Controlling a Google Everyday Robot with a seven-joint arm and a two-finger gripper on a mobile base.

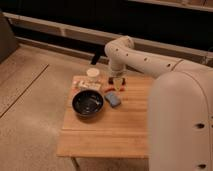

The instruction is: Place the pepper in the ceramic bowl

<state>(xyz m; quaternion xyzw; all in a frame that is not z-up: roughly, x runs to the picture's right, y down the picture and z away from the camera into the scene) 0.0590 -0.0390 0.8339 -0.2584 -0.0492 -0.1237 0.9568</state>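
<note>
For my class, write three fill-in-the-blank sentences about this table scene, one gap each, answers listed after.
1. The gripper hovers near the pepper, right of the white ____.
2. The pepper lies on the ____, not in the bowl.
3. The block beside the bowl is ____.
Answers: cup; table; blue.

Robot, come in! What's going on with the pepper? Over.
Gripper open, well above table's far side. Pepper on table beside it, not in ceramic bowl. Blue block close beside bowl, near the path.
</note>
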